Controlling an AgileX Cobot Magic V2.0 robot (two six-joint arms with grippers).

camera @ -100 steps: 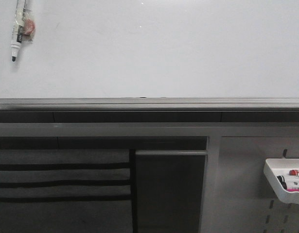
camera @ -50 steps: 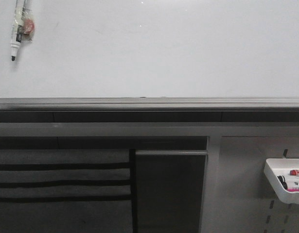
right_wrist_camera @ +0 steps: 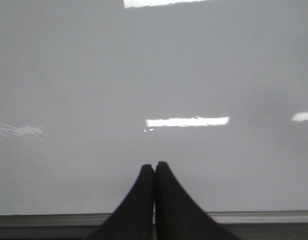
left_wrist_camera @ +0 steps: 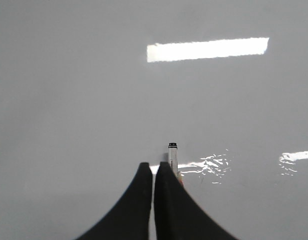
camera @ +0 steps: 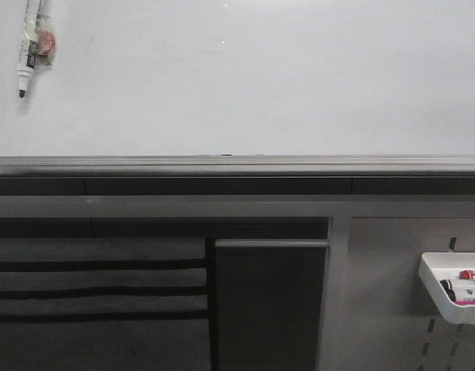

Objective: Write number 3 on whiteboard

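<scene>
The whiteboard fills the upper half of the front view, and its white surface shows no marks. The number 3 is out of view. A white marker with a black tip hangs tip-down at the board's top left, with a reddish piece beside its barrel. In the left wrist view my left gripper is shut to a thin slit, and the marker sticks out alongside one finger, its tip close to the whiteboard. My right gripper is shut and empty, facing the whiteboard low down near its rail.
A grey metal rail runs along the board's lower edge. Below it are a dark panel and a grey pegboard. The pegboard carries a white tray with spare markers at the lower right.
</scene>
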